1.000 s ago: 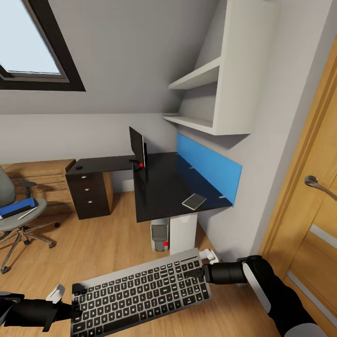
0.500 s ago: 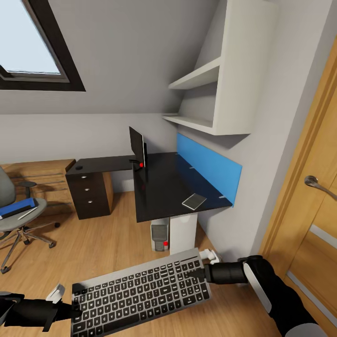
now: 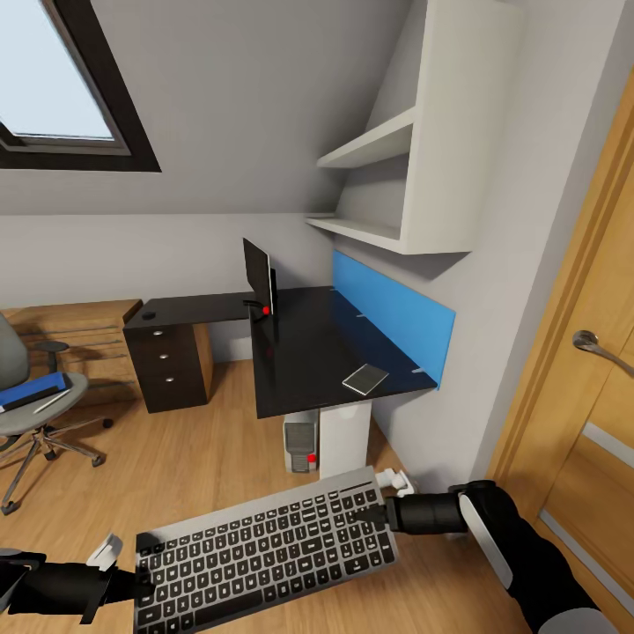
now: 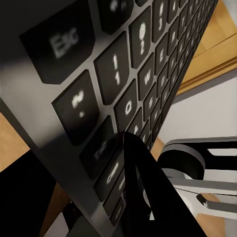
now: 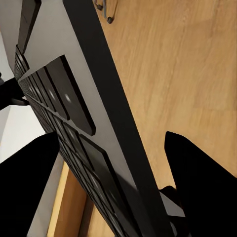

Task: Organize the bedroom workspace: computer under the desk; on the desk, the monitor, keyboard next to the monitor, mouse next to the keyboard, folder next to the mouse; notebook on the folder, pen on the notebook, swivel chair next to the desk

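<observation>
The left arm is carrying the keyboard (image 3: 264, 550), a long slim grey slab with black keys, low over the wooden floor, well short of the desk (image 3: 304, 352). The left gripper (image 3: 132, 577) is pinching its left end; the right gripper (image 3: 374, 511) is open around its right end. Judged step: transport to the glossy black desktop. The next move calls for approaching, lifting both ends level, and setting it beside the thin upright monitor (image 3: 258, 277), seen edge-on at the desk's far end.

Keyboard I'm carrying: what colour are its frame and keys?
The keyboard has a grey frame with black keys bearing white legends; the head view shows it best.
</observation>
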Robot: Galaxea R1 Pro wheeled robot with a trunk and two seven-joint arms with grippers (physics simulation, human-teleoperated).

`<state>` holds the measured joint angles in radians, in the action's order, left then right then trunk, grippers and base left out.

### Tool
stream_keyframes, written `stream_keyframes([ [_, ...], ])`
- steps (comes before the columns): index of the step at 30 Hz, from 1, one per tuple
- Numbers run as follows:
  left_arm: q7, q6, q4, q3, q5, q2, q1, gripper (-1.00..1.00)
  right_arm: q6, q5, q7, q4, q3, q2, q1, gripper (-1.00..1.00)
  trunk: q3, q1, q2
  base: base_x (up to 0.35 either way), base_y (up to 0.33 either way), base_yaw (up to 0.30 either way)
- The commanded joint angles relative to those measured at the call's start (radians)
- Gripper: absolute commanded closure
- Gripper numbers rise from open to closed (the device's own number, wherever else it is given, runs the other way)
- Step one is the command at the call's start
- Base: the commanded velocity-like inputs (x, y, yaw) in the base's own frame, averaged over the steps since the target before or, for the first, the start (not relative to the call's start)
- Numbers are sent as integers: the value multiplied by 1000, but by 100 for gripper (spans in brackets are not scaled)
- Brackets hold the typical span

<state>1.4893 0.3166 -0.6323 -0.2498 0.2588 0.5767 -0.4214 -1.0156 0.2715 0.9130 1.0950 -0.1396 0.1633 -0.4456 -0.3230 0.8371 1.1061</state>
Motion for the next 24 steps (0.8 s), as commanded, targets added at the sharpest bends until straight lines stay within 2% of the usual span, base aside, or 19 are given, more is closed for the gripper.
stream_keyframes([
  [1,-1,12,2,-5,2,2,-2,100,-6,0,3,0,-2,1,-1,100,-1,0,1,0,0,0],
  [20,3,10,2,4,2,3,-2,100,-6,0,3,0,-2,5,-1,100,-1,0,1,0,0,0],
  [21,3,10,2,4,2,3,-2,-100,-6,0,3,0,-2,5,-1,100,-1,0,1,0,0,0],
  [24,3,10,2,4,2,3,-2,-100,-6,0,3,0,-2,6,-1,100,-1,0,1,0,0,0],
])
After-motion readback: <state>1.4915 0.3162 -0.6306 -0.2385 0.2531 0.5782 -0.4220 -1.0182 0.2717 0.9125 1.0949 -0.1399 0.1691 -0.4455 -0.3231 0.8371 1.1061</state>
